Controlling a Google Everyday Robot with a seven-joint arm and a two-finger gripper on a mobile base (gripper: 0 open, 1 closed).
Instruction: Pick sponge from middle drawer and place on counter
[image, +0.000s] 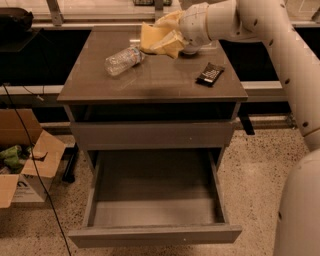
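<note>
The gripper (161, 39) is hanging over the far part of the counter (160, 87), at the end of the white arm (265, 22), which is reaching in from the right edge of the view. The gripper's working end is showing as a pale-yellow mass. It is holding the sponge, but whether it is set wide or set narrow cannot be told. The sponge is part of that yellow mass, so its place is being recorded as at the gripper. Whether the gripper is touching the counter also cannot be told. Just beside the gripper, toward the left of the view and slightly nearer the camera, a clear plastic bottle (124, 60) is lying on its side on the counter, its cap end pointing toward the gripper. On the gripper's other side, and nearer the camera than it, a small dark packet (210, 74) is lying flat on the counter, apart from the gripper. Well below the gripper and much nearer the camera, the middle drawer (155, 234) is standing pulled out, its grey floor facing up. Between that drawer and the counter, a closed grey front panel (152, 134) is sitting flush. Far off to the lower left of the gripper, an open cardboard box (30, 167) is resting on the speckled floor (260, 160).
</note>
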